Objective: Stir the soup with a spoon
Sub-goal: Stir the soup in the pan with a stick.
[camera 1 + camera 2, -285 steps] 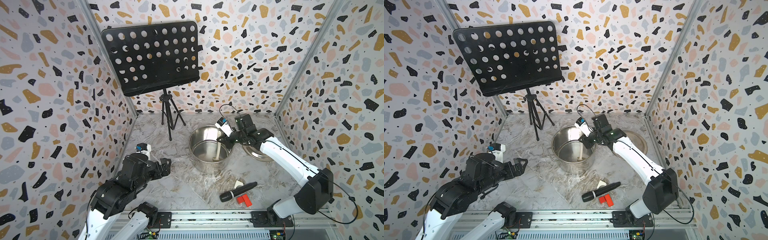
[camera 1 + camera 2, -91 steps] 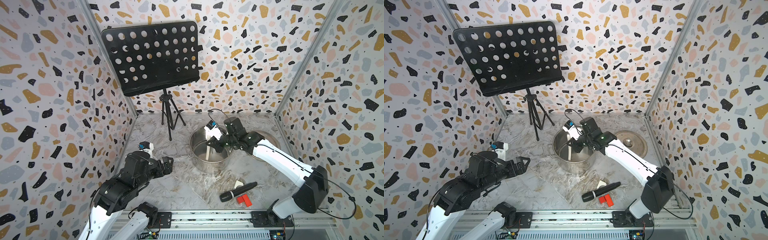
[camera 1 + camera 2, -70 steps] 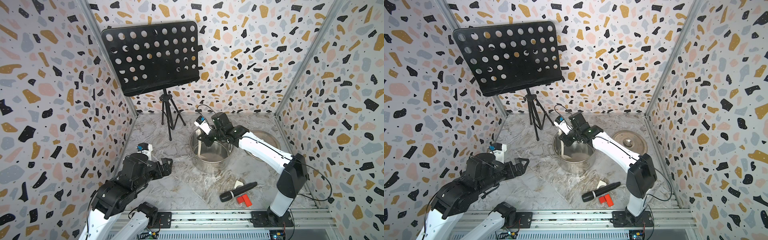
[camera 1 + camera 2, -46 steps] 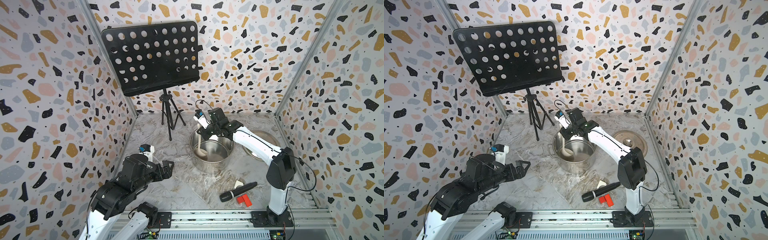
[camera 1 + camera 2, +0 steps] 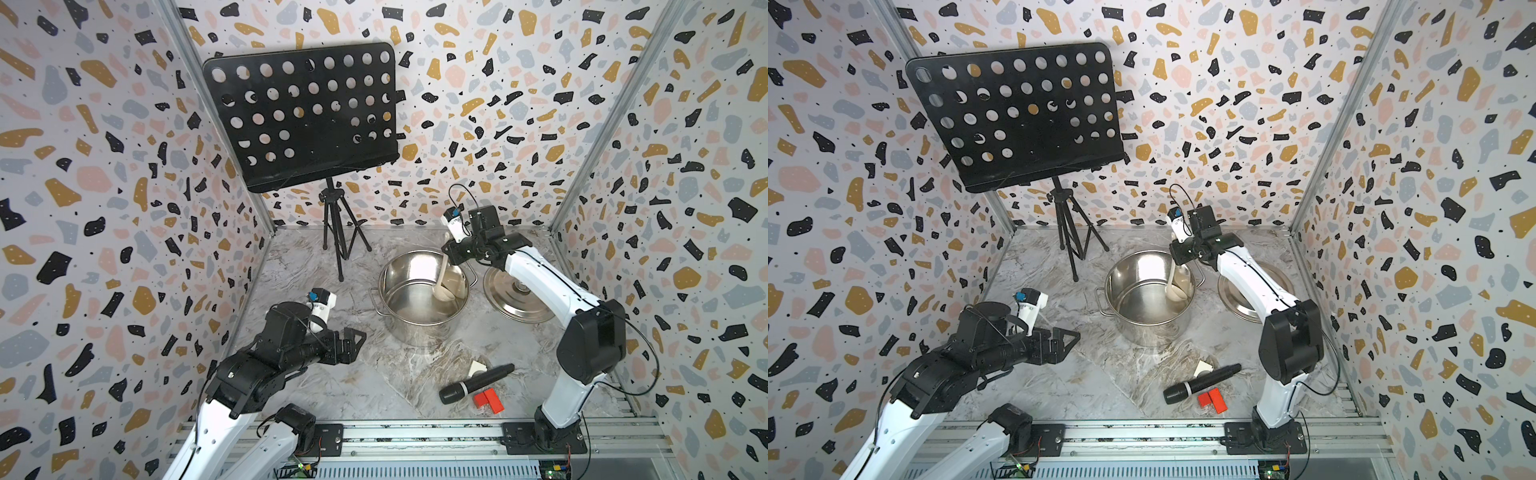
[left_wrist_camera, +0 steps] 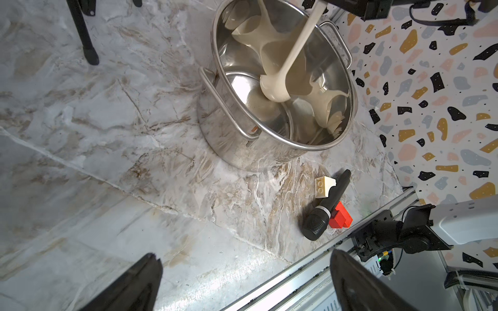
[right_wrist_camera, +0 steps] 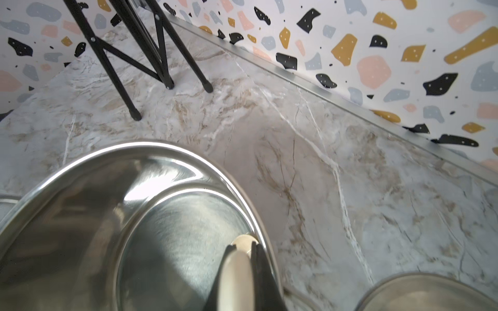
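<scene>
Two hands show in both top views. Taking the back wall as twelve o'clock, the steel pot [image 5: 415, 332] stands on the marble bench [image 5: 332, 386] a little past the middle toward one o'clock.

The right hand [image 5: 451, 254] hangs over the pot's rim at about one o'clock, and its jaws are closed tight on the top end of the spoon [image 5: 446, 291]. From there the cream handle slants down into the pot. The spoon's rounded bowl sits low inside, close to the wall at three o'clock. The right wrist view shows the handle [image 7: 237, 272] pinched between the two dark fingers [image 7: 258, 269]. Whether the bowl touches the pot's floor cannot be told.

The left hand [image 5: 356, 345] hovers at eight o'clock from the pot, well apart from it. Its jaws are spread wide and hold nothing, and in the left wrist view the fingers [image 6: 140, 282] stand far apart over bare marble.

A steel lid [image 5: 519, 307] lies flat at three o'clock from the pot, just beside it. At five o'clock from the pot lies a black microphone [image 5: 478, 381]. A red block [image 5: 488, 401] lies by its head and a cream block [image 5: 477, 368] rests against its handle. A black music stand [image 5: 307, 116] rises at eleven o'clock.
</scene>
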Robot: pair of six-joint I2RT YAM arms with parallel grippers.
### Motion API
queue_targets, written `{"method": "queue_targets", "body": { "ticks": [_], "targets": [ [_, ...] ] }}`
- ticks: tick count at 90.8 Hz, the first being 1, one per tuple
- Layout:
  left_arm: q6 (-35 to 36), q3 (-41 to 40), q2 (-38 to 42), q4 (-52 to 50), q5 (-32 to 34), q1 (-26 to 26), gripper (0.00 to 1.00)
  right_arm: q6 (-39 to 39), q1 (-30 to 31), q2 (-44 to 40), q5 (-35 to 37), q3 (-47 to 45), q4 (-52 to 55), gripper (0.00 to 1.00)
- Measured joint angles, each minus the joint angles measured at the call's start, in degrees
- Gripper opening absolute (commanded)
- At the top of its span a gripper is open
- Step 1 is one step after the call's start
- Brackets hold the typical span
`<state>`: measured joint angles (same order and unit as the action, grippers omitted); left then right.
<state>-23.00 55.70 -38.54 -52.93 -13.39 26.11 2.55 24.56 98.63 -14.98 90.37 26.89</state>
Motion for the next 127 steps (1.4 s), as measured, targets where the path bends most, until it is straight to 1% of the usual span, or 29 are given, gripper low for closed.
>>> {"method": "queue_targets", "body": {
  "ticks": [14, 30, 43, 52, 59, 70, 82, 94, 108, 118, 127],
  "targets": [
    [1.6, -0.1, -0.1, 1.1, 2.7, 0.0, 0.99, 1.2, 0.0, -7.1, -2.1, -5.9, 1.2, 0.0],
    [1.4, -2.4, 3.7, 3.9, 7.5, 0.0, 1.0, 0.9, 0.3, -14.1, -6.0, -12.4, 1.9, 0.0],
    [1.5, -3.5, 6.6, 5.3, 8.5, 0.0, 0.99, 0.2, 1.8, -17.3, -8.2, -14.0, 2.2, 0.0],
    [1.5, -3.6, 6.6, 5.6, 8.8, 0.0, 1.0, 0.2, 5.2, -17.5, -8.8, -13.9, 2.5, 0.0],
    [1.5, -3.6, 6.7, 5.6, 9.3, 0.0, 0.99, 0.3, 8.9, -15.9, -8.8, -12.5, 2.8, 0.0],
    [1.3, -3.6, 6.9, 5.6, 9.7, 0.0, 0.99, 0.5, 14.1, -10.0, -8.5, -7.4, 2.4, 0.0],
    [0.7, -3.6, 7.2, 5.6, 9.8, 0.0, 1.0, 1.0, 17.1, -2.3, -7.9, -0.5, 1.4, 0.0],
    [-0.2, -3.6, 7.4, 5.5, 9.9, 0.0, 0.99, 1.5, 17.5, 4.9, -7.1, 6.6, 0.5, 0.0],
    [-0.7, -3.6, 7.4, 5.1, 9.9, 0.0, 1.0, 3.1, 17.2, 10.5, -3.8, 12.4, 0.1, 0.0],
    [-0.8, -3.6, 7.5, 4.7, 9.9, 0.0, 0.99, 3.5, 16.1, 12.7, -1.8, 14.7, 0.0, 0.0],
    [-0.8, -3.6, 7.5, 4.1, 9.9, 0.0, 1.0, 3.5, 13.7, 12.9, 0.1, 15.0, 0.1, 0.0]
  ]
}}
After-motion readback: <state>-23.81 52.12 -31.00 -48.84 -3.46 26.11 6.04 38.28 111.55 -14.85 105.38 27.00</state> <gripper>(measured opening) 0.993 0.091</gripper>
